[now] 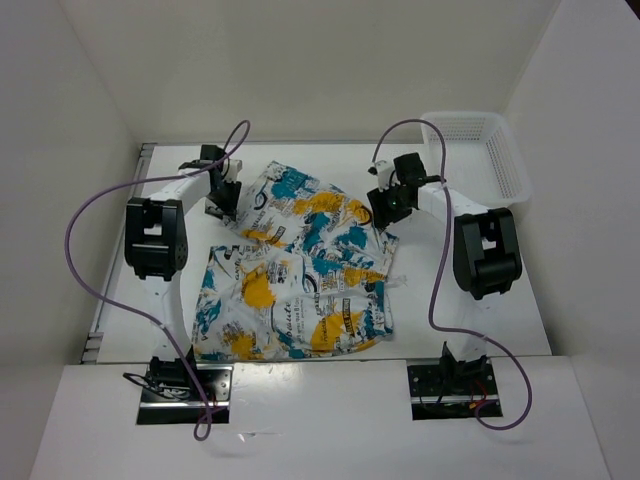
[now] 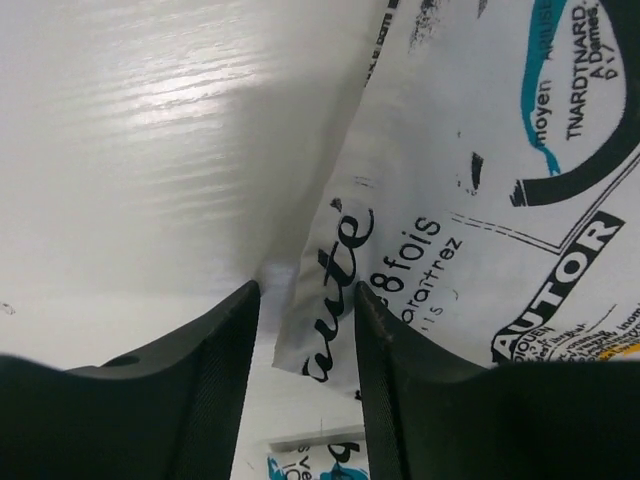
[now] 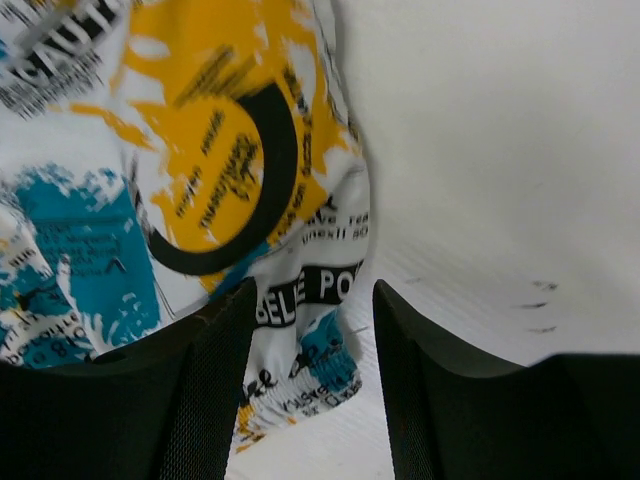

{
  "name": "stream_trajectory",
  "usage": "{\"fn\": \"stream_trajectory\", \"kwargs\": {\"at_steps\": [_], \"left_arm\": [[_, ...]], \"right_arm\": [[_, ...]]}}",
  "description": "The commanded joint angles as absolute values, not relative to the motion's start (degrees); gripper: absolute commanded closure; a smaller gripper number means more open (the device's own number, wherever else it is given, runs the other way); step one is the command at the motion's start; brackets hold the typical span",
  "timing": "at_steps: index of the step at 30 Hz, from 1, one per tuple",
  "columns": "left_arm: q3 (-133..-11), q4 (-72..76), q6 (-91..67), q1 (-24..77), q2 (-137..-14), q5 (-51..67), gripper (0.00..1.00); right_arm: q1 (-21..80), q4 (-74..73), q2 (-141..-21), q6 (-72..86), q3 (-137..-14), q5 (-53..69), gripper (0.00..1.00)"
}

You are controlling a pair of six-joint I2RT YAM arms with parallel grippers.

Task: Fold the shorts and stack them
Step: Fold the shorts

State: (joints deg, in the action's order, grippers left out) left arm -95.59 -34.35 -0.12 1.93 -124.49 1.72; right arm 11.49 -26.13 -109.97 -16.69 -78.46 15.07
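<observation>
top external view: the shorts [image 1: 300, 270] are seen spread and rumpled on the table [image 1: 510, 317] between the two arms. the left gripper [image 2: 305, 288] is pictured half open astride their edge, the right gripper [image 3: 314, 290] likewise parted over a hem, nothing clamped.

Left arm [image 1: 155, 237] and right arm [image 1: 486, 252] pair white links with black housings; purple cables [image 1: 67, 238] loop alongside; fingers [image 2: 200, 400] are ribbed black.

Shorts [image 1: 295, 270] lay spread but rumpled: white, with teal, yellow-orange and black print. They sat well left of and nearer than the basket [image 1: 480, 150], not touching it. Far part skewed, possibly folded over.
</observation>
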Motion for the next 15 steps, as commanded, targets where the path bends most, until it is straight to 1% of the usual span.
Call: {"fn": "stream_trajectory", "kwargs": {"at_steps": [1,2,3,4,5,7,9,10,11,12,13,14,15], "left_arm": [[-88.1,-36.3,0.0,0.8,-121.7,-5.2,0.5],[-86.8,-36.3,0.0,0.8,-120.4,-6.0,0.5],[-85.8,-36.3,0.0,0.8,-119.4,-6.0,0.48],[-85.8,-36.3,0.0,0.8,-118.3,-6.6,0.42],[-85.8,-36.3,0.0,1.3,-116.6,-6.6,0.32],[-89.4,-37.8,0.0,2.5,-115.8,-6.6,0.25],[-94.7,-37.8,0.0,4.7,-115.2,-5.2,0.13],[-97.8,-37.8,0.0,5.4,-116.0,-4.7,0.11],[-104.3,-37.8,0.0,6.1,-118.0,-3.7,0.1],[-107.8,-37.8,0.0,6.7,-119.5,-1.1,0.08],[-111.1,-37.2,0.0,7.5,-123.4,-0.4,0.07],[-117.8,-37.2,0.0,8.1,-125.6,-0.4,0.07],[-121.1,-38.0,0.0,8.9,-127.9,0.4,0.07]], "right_arm": [[11.9,-25.3,-108.8,-17.8,-75.1,12.3,0.44],[11.9,-25.3,-108.8,-17.8,-74.4,11.7,0.44],[11.9,-24.7,-108.3,-17.8,-73.9,11.2,0.43],[11.9,-24.7,-108.3,-18.7,-73.2,11.2,0.42],[12.6,-24.7,-108.3,-19.3,-73.2,9.9,0.42],[13.3,-24.7,-108.3,-20.5,-72.7,9.4,0.41],[13.3,-24.1,-108.8,-21.0,-72.7,9.4,0.41],[13.8,-23.6,-109.3,-21.0,-73.2,9.4,0.41],[13.8,-23.6,-109.9,-21.8,-73.2,9.4,0.41],[13.8,-23.6,-109.9,-22.3,-73.2,8.9,0.41],[13.8,-23.6,-110.4,-23.3,-73.2,8.9,0.41],[13.8,-23.6,-110.4,-23.3,-73.2,8.0,0.41],[13.8,-23.6,-110.9,-24.2,-73.2,7.5,0.41]]}}
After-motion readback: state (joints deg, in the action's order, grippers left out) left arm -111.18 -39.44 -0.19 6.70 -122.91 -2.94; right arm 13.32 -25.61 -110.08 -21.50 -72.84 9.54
